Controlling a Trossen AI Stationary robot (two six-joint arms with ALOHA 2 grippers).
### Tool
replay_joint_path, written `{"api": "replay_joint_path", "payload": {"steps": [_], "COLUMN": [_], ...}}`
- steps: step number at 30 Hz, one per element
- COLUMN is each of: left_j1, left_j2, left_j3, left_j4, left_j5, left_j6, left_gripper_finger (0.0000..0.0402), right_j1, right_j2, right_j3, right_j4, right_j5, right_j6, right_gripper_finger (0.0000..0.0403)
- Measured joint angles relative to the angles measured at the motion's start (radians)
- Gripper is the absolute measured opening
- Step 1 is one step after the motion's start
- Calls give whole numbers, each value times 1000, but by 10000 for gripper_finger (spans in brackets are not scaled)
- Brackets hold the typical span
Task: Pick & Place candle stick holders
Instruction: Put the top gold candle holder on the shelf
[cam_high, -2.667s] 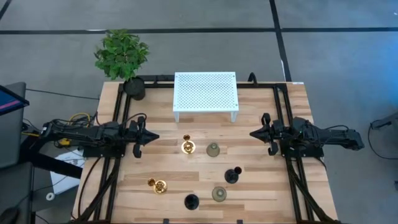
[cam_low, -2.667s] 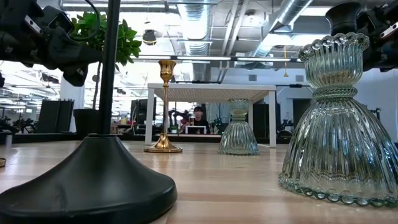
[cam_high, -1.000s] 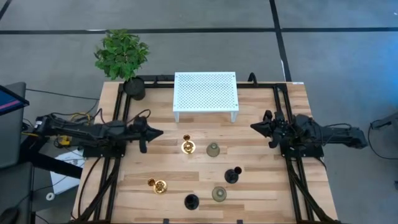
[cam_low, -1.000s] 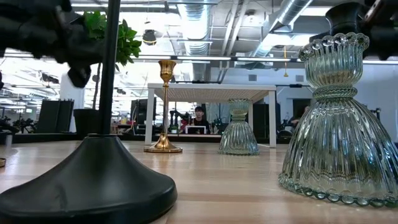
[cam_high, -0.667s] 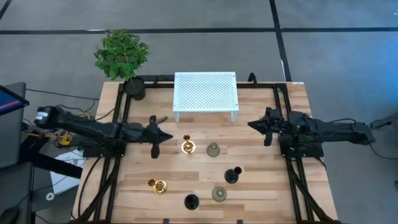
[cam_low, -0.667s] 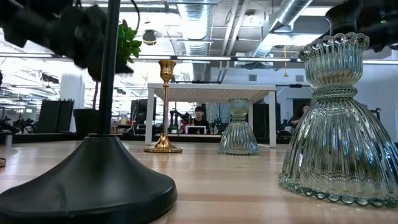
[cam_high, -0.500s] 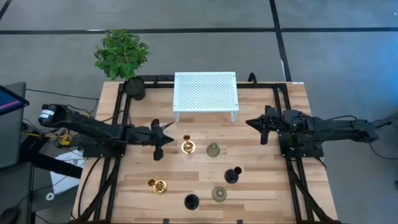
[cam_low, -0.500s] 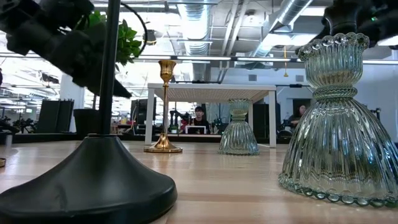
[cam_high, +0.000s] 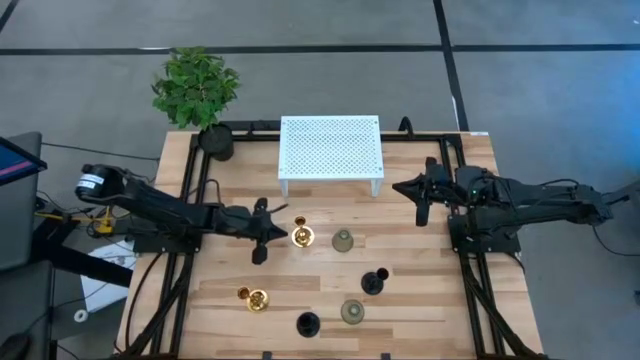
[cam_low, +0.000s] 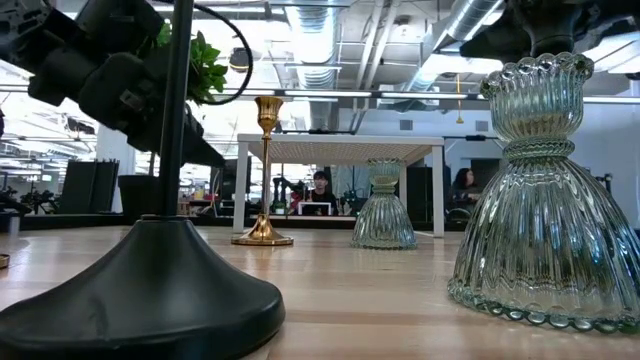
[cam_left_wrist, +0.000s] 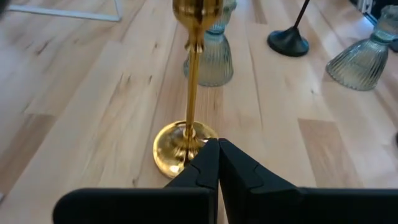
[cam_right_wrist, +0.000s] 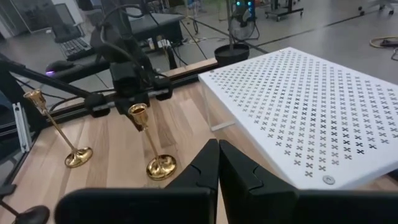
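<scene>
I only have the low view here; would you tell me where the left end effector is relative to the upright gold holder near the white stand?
Observer: From above, the left end effector sits close beside the far gold holder, on the left arm's side.
Operator: Are its fingers open?
Observer: No. The left wrist view shows them shut, pointed at the holder's base.
Operator: And the right arm?
Observer: The right end effector hovers by the white perforated stand, also shut.

light: bright, even, from ceiling lamps (cam_low: 300, 18) | shadows: soft | glare: gold stem (cam_left_wrist: 191, 59) | blur: near black base (cam_low: 150, 290), wrist-view edges
</scene>
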Motion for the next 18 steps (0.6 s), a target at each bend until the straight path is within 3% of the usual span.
{"api": "replay_joint_path", "payload": {"steps": [6,12,18], "left_j1": [9,24,32], "left_j2": [69,147,169], "left_j3": [0,0,0], "left_j4": [82,204,246], "left_j5": [-3,-73,-68], "left_j6": [-2,-2,-20], "left_gripper_finger": [7,9,48], "right_j1": [0,0,0], "right_j2": [0,0,0], "right_j3": [0,0,1], "right_j4": [1,1,1], "right_j5": [0,0,0], "right_j6": [2,3,3], "right_gripper_finger": [0,0,0]}}
